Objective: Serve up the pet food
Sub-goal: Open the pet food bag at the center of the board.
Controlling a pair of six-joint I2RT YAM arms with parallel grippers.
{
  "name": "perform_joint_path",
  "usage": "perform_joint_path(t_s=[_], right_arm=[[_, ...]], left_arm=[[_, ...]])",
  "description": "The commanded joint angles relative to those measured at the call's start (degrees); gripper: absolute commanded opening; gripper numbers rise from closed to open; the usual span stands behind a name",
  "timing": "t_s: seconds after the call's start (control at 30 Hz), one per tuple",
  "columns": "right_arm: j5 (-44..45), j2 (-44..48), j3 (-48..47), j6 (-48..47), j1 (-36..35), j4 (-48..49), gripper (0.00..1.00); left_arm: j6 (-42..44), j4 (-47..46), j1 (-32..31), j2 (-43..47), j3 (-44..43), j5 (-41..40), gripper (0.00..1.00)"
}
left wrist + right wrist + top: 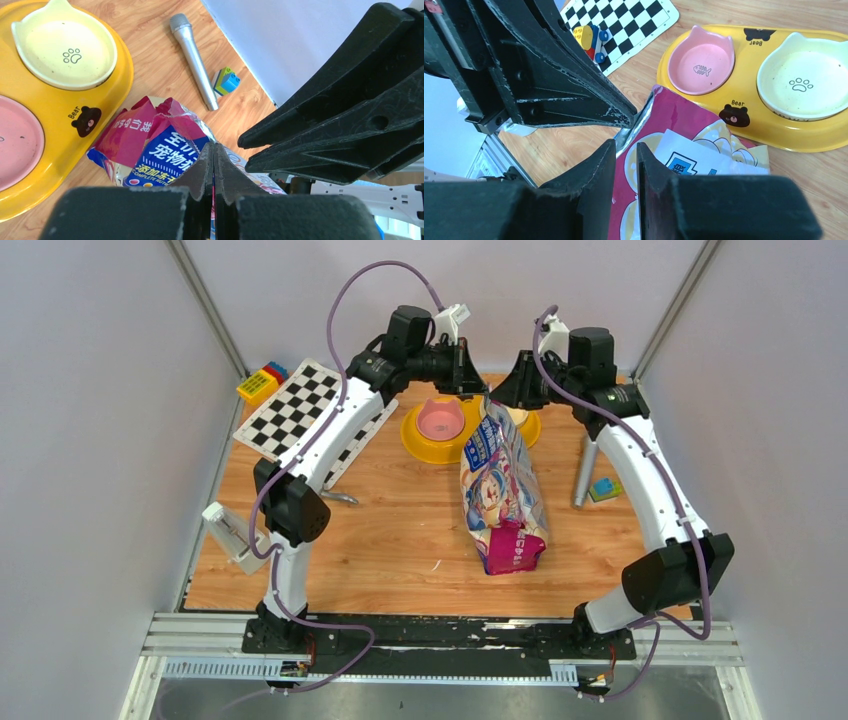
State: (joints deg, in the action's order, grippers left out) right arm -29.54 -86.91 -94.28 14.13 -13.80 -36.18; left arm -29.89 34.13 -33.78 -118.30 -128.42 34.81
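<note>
The glossy blue-and-pink pet food bag [505,490] is held upright over the wooden table, its top end high up, in front of the yellow double-bowl feeder [420,440]. My left gripper [478,375] is shut on the bag's top edge; in the left wrist view its jaws [214,145] pinch the film of the bag [150,145]. My right gripper [503,390] is close beside it at the same edge. In the right wrist view its jaws [626,145] stand a narrow gap apart over the bag [704,145]. Both bowls of the feeder [774,135] are empty. No kibble is in view.
A checkerboard mat [295,405] and coloured toy blocks [262,380] lie at the back left. A grey stick-like tool [584,475] and a green-blue block [604,489] lie on the right. A white object [230,530] sits at the table's left edge.
</note>
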Motion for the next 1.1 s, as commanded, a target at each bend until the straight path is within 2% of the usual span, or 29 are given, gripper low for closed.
perform_joint_path(t_s=[0.0, 0.73, 0.83, 0.93, 1.07], right_arm=[[-2.07, -0.22, 0.91, 1.12, 0.14, 1.11, 0.23], [-6.13, -3.74, -0.24, 4.27, 0.63, 1.31, 0.25], [-7.79, -4.24, -0.47, 5.16, 1.05, 1.55, 0.18], [-8.90, -4.96, -1.17, 5.80, 1.50, 1.51, 0.00], [-6.21, -5.23, -2.37, 4.58, 1.53, 0.42, 0.00]], left_arm=[[0.55, 1.53, -0.81, 3.62, -1.64, 1.63, 0.00], [0.67, 1.55, -0.81, 3.98, -1.39, 1.77, 0.00], [0.66, 1.48, -0.78, 4.02, -1.39, 1.77, 0.00], [0.63, 1.47, -0.83, 3.96, -1.39, 1.71, 0.00], [0.72, 1.50, -0.80, 4.11, -1.44, 1.69, 0.00]])
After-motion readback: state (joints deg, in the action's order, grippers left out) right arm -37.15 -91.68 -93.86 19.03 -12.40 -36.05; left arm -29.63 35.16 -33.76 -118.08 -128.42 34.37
